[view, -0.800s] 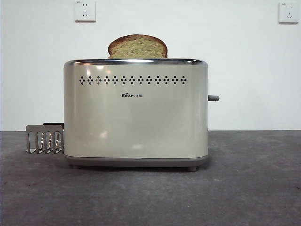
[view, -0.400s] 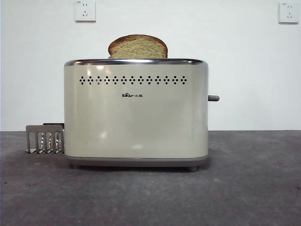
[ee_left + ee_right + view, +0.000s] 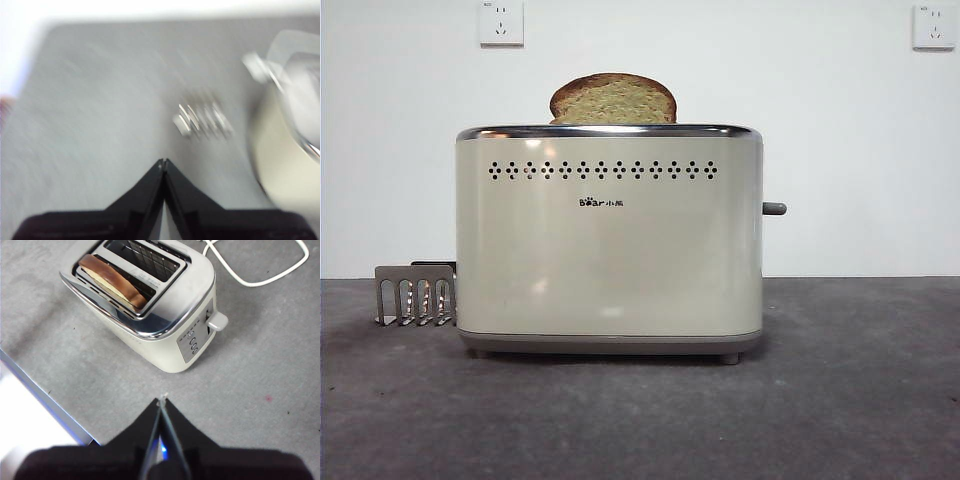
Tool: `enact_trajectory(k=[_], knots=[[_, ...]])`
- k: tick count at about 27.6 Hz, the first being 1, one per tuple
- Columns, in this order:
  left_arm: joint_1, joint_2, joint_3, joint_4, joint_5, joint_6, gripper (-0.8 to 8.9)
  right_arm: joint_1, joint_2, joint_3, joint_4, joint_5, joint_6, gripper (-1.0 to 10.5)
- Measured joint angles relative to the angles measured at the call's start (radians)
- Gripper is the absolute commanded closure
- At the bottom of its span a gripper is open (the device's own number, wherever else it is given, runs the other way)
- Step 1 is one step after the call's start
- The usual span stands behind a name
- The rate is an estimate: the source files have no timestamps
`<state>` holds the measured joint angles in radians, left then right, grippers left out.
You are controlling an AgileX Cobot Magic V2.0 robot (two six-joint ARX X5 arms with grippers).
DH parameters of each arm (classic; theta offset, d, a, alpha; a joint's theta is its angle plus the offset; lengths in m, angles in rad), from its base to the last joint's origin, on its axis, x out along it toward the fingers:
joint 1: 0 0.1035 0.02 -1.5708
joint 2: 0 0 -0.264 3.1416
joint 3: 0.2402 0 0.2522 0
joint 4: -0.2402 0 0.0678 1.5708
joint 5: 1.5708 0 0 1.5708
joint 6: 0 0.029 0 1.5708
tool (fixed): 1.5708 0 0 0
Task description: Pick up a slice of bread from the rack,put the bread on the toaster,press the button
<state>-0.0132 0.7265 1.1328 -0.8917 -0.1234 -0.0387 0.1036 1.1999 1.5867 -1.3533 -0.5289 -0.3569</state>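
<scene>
The bread [image 3: 613, 100] stands in the toaster's [image 3: 609, 240] near slot, top poking out, with the rack [image 3: 415, 295] at the toaster's left end and the button [image 3: 774, 209] on its right end. Both pincers, left [image 3: 163, 161] and right [image 3: 163, 399], hang closed and empty above the table [image 3: 860, 400].

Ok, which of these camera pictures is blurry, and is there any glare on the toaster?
Left wrist view: heavily smeared, the rack and toaster are soft streaks. Front view: sharp, with faint pale reflections on the toaster's cream side. Right wrist view: sharp, chrome top rim glinting, the slice of bread clear in its slot.
</scene>
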Motion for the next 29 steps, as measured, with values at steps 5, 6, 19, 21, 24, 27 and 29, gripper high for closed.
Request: enact_trajectory(k=[5,6,19,21,24,27,29], knots=[[0.072,-0.226,-0.397,0.448,-0.061,0.055,8.18,0.000,0.038,0.000,0.000,0.005,0.000,9.5],[0.071,-0.264,-0.472,0.534,-0.061,0.068,8.18,0.000,0.046,0.000,0.000,0.006,0.000,9.5],[-0.005,-0.631,-1.081,0.767,0.195,0.090,8.17,0.000,0.098,0.000,0.001,0.068,0.000,9.5],[-0.005,-0.669,-1.108,0.771,0.223,0.078,8.17,0.000,0.098,0.000,0.027,0.093,0.000,9.5],[-0.005,-0.698,-1.115,0.756,0.217,0.071,8.17,0.000,0.098,0.000,0.027,0.129,0.000,9.5],[-0.005,-0.720,-1.115,0.745,0.155,0.064,8.17,0.000,0.098,0.000,0.027,0.140,0.000,9.5],[-0.005,-0.720,-1.115,0.718,0.153,0.052,8.17,0.000,0.098,0.000,0.027,0.140,0.000,9.5]])
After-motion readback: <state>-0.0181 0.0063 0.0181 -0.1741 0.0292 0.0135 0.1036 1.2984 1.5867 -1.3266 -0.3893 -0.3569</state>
